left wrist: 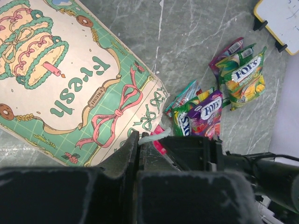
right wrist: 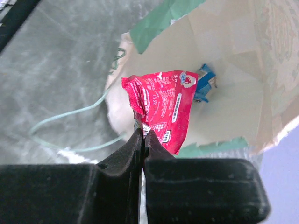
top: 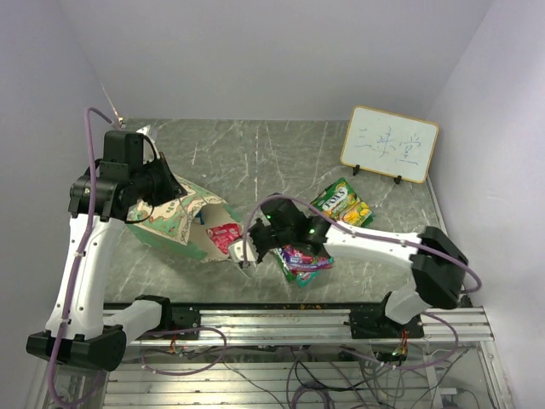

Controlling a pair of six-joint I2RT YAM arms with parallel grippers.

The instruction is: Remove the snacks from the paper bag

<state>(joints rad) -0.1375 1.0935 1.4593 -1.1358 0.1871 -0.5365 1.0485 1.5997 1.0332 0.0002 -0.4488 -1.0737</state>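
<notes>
Two grips at once, and each has its job. The left gripper (left wrist: 139, 140) is clenched at the mouth edge of the paper bag (left wrist: 70, 84), with what looks like the white string handle (left wrist: 155, 136) pinched at its tips. That hold seemingly anchors the bag so it does not slide along when something is drawn out. The bag lies on its side on the grey marbled table (top: 255, 153), printed face up, mouth turned toward the right arm. Over there the right gripper (right wrist: 141, 131) is closed tight on a corner of a pink-red packet (right wrist: 161, 105), which sits right in the bag's mouth against the cream lining. It is a corner pinch, likely because the flat foil offers little else to take. Deeper inside, a small blue item (right wrist: 205, 84) rests against the lining; whether it is another snack is hard to tell. Outside the bag, a purple Fox's packet (left wrist: 209, 113) and a green packet (left wrist: 181, 122) lie just beside the mouth, close under the right arm. A green-yellow Fox's packet (left wrist: 245, 74) lies farther off, toward the whiteboard (top: 390, 143) propped at the table's far right. The way out looks to run straight over that near cluster, so the pink-red packet may nudge or land on them. A thin green string (right wrist: 70, 116) loops on the table just beside the jaws and could snag.
</notes>
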